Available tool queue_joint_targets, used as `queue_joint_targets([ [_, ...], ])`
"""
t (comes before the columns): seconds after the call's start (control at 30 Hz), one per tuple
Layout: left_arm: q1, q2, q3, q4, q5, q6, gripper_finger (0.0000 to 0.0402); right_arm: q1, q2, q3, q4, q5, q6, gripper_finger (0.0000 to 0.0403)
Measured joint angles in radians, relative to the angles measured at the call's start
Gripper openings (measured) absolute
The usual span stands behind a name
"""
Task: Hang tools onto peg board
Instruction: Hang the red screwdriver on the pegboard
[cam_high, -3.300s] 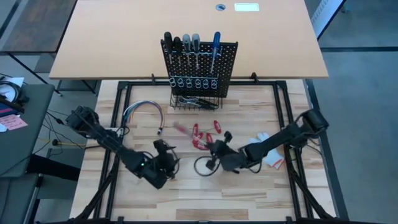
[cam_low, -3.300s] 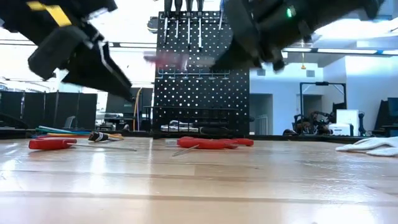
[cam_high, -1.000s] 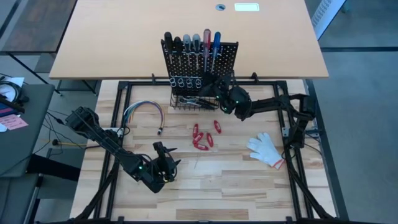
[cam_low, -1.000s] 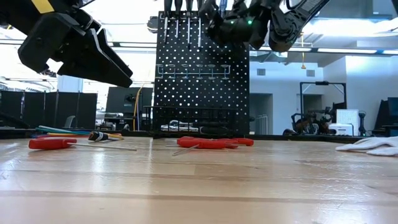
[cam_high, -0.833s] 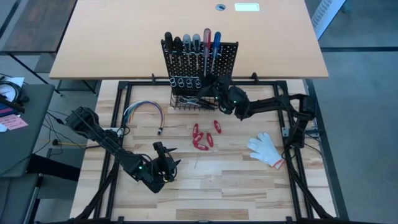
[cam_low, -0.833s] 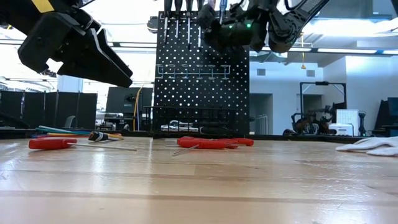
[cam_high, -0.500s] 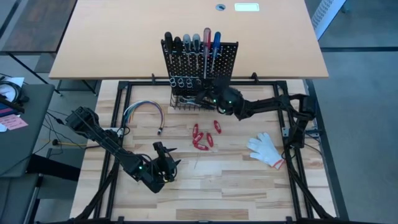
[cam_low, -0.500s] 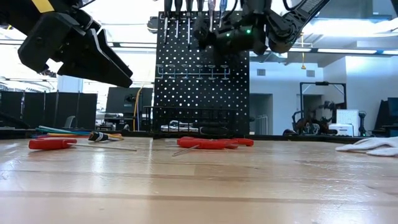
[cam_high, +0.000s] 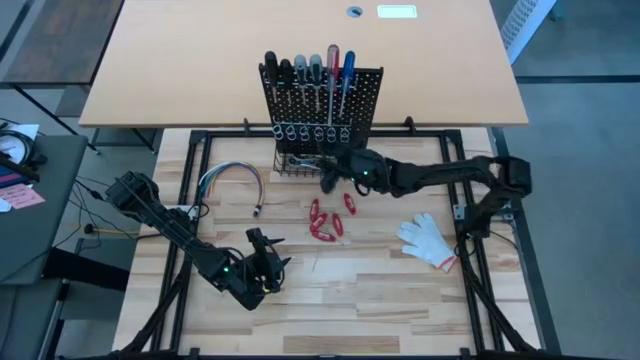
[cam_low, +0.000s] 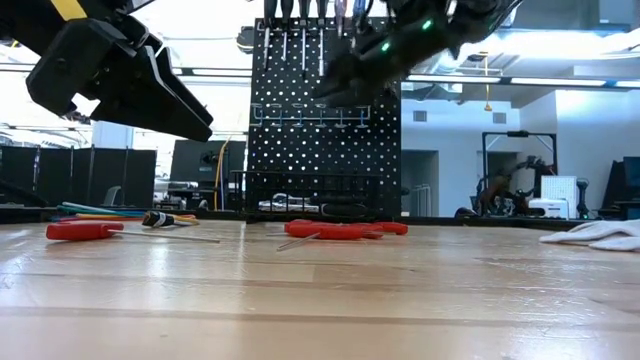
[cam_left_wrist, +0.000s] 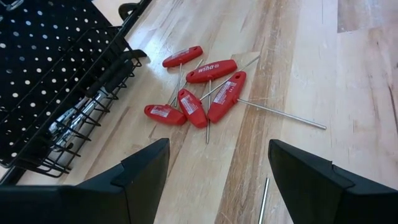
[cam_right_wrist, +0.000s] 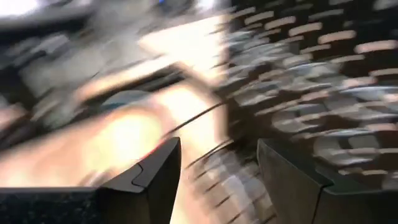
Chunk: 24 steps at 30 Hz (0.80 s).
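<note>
While six screwdrivers (cam_high: 308, 72) are being carried upright in the ring holders of the peg board (cam_high: 322, 108) at the table's (cam_high: 400, 300) far edge, the right gripper (cam_high: 328, 180) is moving just before its wire basket (cam_high: 300, 165), jaws spread and empty. Red-handled tools (cam_high: 327, 217) are lying mid-table; the left gripper (cam_high: 265, 268) is being held near the front, jaws released.
</note>
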Motion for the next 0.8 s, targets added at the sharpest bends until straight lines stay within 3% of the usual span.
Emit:
queue_joint_targets([
  [0.1, 0.000, 0.000, 0.000, 0.005, 0.000, 0.005, 0.0267, 0.029, -0.064, 0.000, -0.018, -0.157, -0.102, 0.0198],
  [0.2, 0.000, 0.000, 0.000, 0.019, 0.000, 0.024, 0.0267, 0.030, -0.121, 0.022, 0.021, -0.163, -0.187, 0.0157],
  [0.43, 0.000, 0.000, 0.000, 0.043, 0.000, 0.052, 0.0267, -0.100, -0.140, 0.122, -0.021, -0.146, -0.201, 0.0013],
  [0.63, 0.000, 0.000, 0.000, 0.043, 0.009, 0.052, 0.0267, -0.177, -0.139, 0.126, -0.126, -0.101, -0.134, 0.0009],
  [0.8, 0.000, 0.000, 0.000, 0.043, 0.010, 0.052, 0.0267, -0.139, -0.139, 0.127, -0.125, -0.104, -0.142, 0.0003],
])
